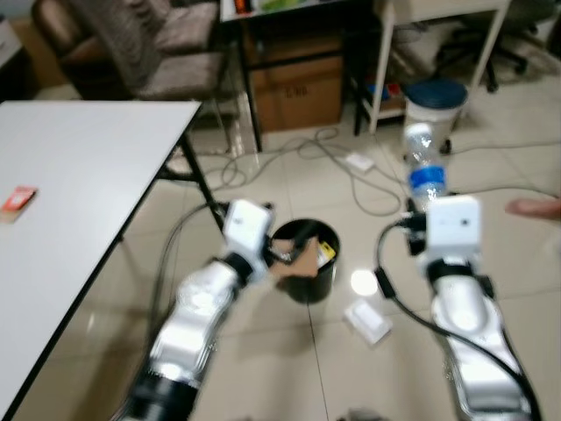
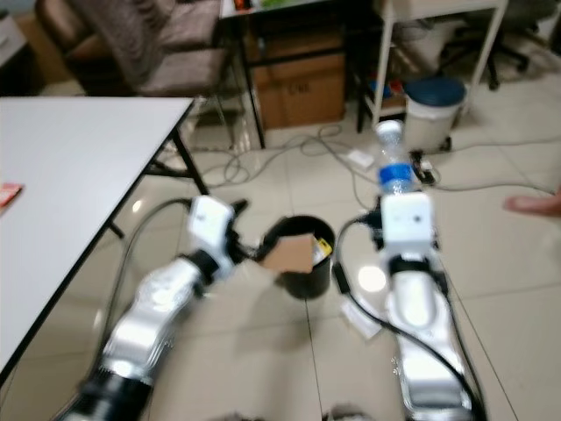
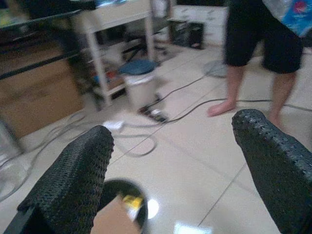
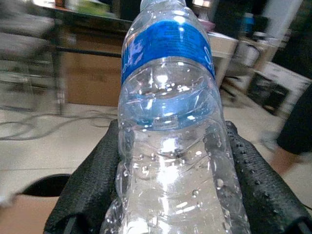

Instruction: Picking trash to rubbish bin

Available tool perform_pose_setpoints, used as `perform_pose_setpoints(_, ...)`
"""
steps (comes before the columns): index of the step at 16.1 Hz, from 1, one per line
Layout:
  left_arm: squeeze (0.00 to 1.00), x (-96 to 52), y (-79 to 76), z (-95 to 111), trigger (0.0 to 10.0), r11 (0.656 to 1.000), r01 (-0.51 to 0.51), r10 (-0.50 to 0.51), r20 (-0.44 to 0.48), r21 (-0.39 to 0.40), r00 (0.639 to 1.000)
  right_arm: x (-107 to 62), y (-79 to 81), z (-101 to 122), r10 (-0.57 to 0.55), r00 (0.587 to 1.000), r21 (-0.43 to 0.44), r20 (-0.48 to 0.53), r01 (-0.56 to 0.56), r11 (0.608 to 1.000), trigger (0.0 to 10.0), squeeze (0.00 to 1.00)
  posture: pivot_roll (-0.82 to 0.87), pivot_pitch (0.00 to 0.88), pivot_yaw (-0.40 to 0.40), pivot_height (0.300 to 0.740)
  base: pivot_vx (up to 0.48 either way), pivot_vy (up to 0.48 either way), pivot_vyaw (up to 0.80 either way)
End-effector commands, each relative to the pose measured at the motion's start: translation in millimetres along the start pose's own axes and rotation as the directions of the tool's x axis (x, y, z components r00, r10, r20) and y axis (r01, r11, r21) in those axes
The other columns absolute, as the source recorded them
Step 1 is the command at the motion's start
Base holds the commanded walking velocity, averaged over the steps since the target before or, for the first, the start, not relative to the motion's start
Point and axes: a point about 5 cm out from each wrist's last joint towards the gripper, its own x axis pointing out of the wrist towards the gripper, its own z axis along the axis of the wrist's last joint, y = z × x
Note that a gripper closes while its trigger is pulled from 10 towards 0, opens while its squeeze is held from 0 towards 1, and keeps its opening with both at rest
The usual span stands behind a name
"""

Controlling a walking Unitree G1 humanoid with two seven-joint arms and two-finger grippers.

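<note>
Clear plastic, blue-labelled: the water bottle (image 4: 168,122) stands upright in my right tool (image 4: 170,161), whose two black fingers (image 4: 90,183) are pressed against its sides. From my head, that bottle (image 1: 423,171) rises above the white wrist block of my right arm at about 2 o'clock, over the pale tiled floor (image 1: 289,368).

My left tool (image 3: 175,165) is spread wide and has hold of nothing; its fingers (image 3: 73,180) frame open floor. Below it sits the black rubbish bin (image 1: 305,261), round and open-topped, near the centre of my view at about 12 o'clock just ahead of my left wrist. A brown piece of cardboard (image 1: 296,261) leans out of the bin's rim on the side nearest my left arm, and a yellow scrap (image 1: 325,253) shows inside.

Just beside the bin, at about 4 o'clock from it, a white flat packet (image 1: 368,321) lies on the tiles. The white counter (image 1: 79,202) fills the 9 o'clock side, with a small red item (image 1: 17,201) on it. Cables (image 1: 342,167) trail across the floor beyond the bin toward a white bucket with a blue lid (image 1: 435,110). A person's bare legs (image 3: 253,92) stand well beyond it, seen from my left wrist.
</note>
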Motion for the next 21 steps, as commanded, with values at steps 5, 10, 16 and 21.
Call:
perform_pose_setpoints(5, 0.0, -5.6, 8.8, -1.3, 10.0, 0.999, -0.026, 0.026, -0.019, 0.024, 0.999, -2.2, 6.4, 4.1, 0.018, 1.0, 0.019, 0.012, -0.019, 1.0, 10.0, 0.0, -0.14, 0.136, 0.105, 0.74, 0.281, 0.0, -0.54)
perform_pose_setpoints(10, 0.0, -6.2, 8.1, -2.4, 10.0, 0.999, -0.025, 0.025, -0.026, 0.024, 0.999, -3.3, 7.4, 3.6, 0.022, 1.0, 0.025, 0.007, -0.022, 0.999, 10.0, 0.0, -0.14, 0.14, 0.107, 0.74, 0.259, 0.0, -0.66)
perform_pose_setpoints(16, 0.0, -5.7, 7.4, -2.5, 10.0, 0.999, -0.023, 0.024, -0.029, 0.026, 0.999, -3.4, 7.3, 4.7, 0.024, 1.0, 0.018, 0.016, -0.024, 1.0, 10.0, 0.0, -0.14, 0.144, 0.107, 0.74, 0.243, 0.0, -0.31)
perform_pose_setpoints(21, 0.0, -4.6, 7.6, -1.9, 10.0, 0.999, -0.024, 0.025, -0.028, 0.026, 0.999, -2.8, 9.7, 7.4, 0.036, 0.999, -0.005, 0.032, -0.036, 0.999, 10.0, 0.0, -0.14, 0.143, 0.107, 0.74, 0.241, 0.0, 0.32)
